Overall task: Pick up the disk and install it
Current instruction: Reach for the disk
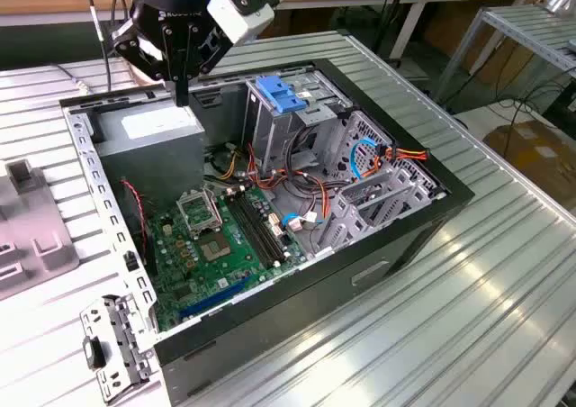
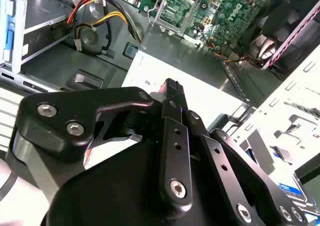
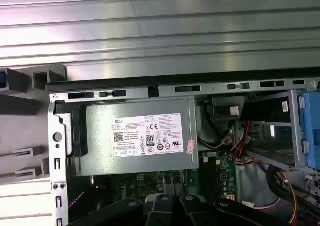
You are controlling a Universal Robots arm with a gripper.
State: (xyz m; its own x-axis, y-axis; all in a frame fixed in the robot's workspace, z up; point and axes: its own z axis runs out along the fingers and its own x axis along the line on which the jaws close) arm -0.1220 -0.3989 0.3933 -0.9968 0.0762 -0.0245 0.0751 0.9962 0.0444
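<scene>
The ribbed metal desk (image 1: 477,281) carries an open computer case (image 1: 396,236); workbenches stand across the far room. Free space lies above the grey power-supply box (image 1: 153,126) at the case's far corner, on the exterior view's left. The gripper (image 1: 181,96) hangs just over that box, fingers pressed together, holding nothing. The disk (image 2: 306,178) appears to be the dark, blue-edged piece outside the chassis rim, well apart from the gripper.

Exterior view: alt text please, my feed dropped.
The end effector hangs over the grey power supply, at the exterior view's left, inside an open computer case lying on a ribbed metal table. A green motherboard and a blue latch handle sit inside.
</scene>
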